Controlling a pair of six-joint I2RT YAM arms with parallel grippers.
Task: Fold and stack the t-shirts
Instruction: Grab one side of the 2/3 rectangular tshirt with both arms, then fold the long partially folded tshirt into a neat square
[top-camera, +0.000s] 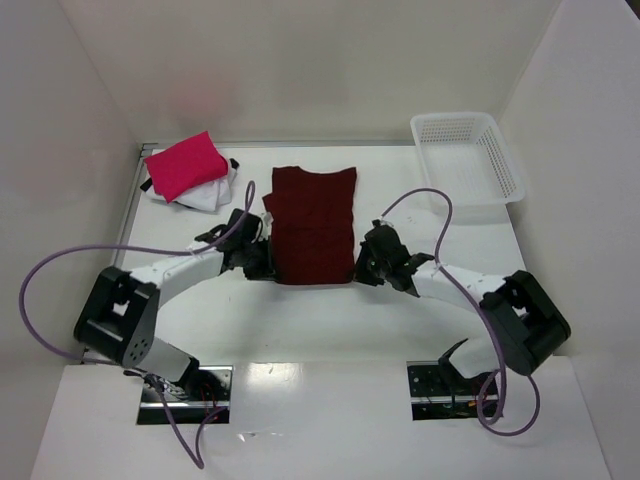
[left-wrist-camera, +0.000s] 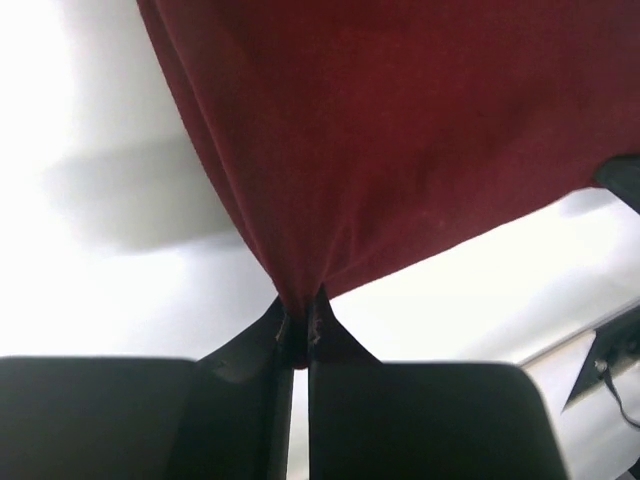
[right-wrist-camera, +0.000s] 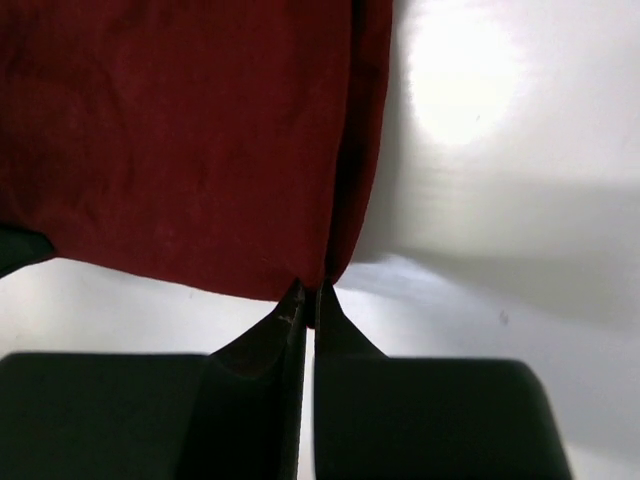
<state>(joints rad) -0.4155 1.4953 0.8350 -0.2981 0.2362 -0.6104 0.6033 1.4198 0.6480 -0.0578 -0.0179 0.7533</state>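
**Pinching both near corners of the maroon t-shirt**

Clamping the left gripper (left-wrist-camera: 298, 322) tight on the near-left corner of the maroon t-shirt (top-camera: 313, 225). Cloth gathered into a puckered peak right at the closed tips, fanning out ahead of them and to their right. Clamping the right gripper (right-wrist-camera: 308, 298) just as tight on the near-right corner. One side hem running straight ahead from those tips, the rest of the cloth spread ahead and to their left.

Lying flat on the white table (top-camera: 320, 320) as a narrow folded rectangle. Long axis pointing straight away from both grippers toward the far wall, short near edge stretched between the two pinches. Small bulge of cloth on the left long edge, a little ahead of the left gripper. Cannot tell which end carries the collar.

Well ahead of the left gripper and off to its left, the bright pink-red t-shirt (top-camera: 187, 165). Folded to a small rectangle, resting on top of the crumpled white t-shirt (top-camera: 205, 195), long axis slanting from near-left to far-right. Well apart from the maroon cloth.

Far ahead of the right gripper and to its right, a white mesh basket (top-camera: 500, 165) at the table's far-right corner, long axis also running away from the arms.
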